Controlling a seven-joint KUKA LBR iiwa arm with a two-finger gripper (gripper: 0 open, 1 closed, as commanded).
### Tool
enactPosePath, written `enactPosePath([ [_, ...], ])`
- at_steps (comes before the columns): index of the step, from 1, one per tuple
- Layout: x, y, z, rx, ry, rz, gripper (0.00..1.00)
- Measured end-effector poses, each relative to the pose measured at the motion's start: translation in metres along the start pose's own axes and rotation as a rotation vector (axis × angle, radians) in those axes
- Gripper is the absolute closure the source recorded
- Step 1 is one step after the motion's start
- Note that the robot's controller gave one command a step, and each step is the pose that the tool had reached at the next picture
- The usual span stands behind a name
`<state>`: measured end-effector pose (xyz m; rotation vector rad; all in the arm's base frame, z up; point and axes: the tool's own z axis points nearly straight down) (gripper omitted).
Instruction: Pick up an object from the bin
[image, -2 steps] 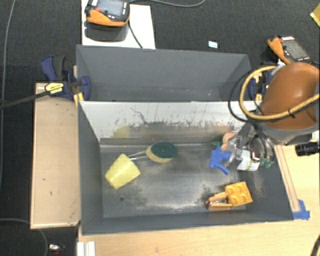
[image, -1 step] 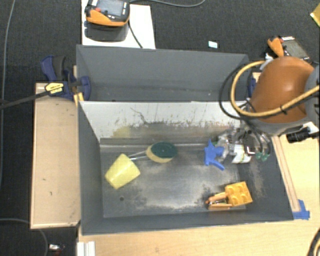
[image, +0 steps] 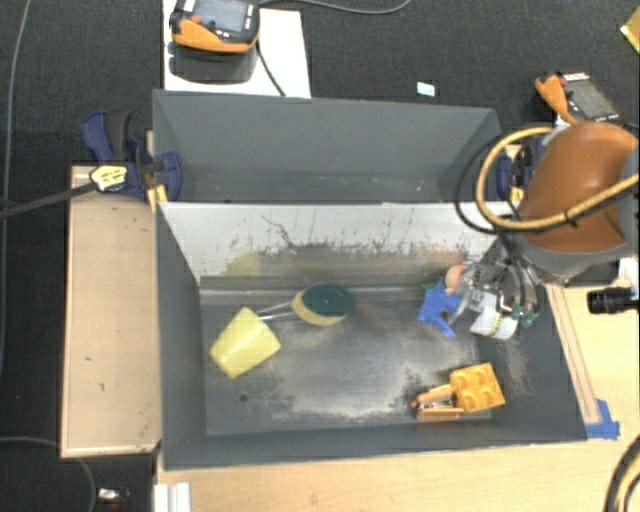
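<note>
My gripper (image: 494, 298) hangs low at the bin's right side, under the arm's orange cover. A small blue thing (image: 436, 306) lies right against its left side, with a pinkish bit just above it; whether it is gripped is hidden. Below the gripper, near the front right corner, rests a yellow-orange toy block (image: 470, 390) with studs on top.
A round dark green scrubber with a pale rim and thin handle (image: 322, 303) lies mid-bin. A yellow cup (image: 243, 343) lies on its side at the left. The bin's right wall stands close beside the gripper.
</note>
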<state>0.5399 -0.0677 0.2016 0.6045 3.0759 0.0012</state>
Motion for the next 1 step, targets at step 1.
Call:
enactPosePath([
  [1,0.0088,0.0360,0.0094,-0.002,-0.004,-0.115,1.00],
])
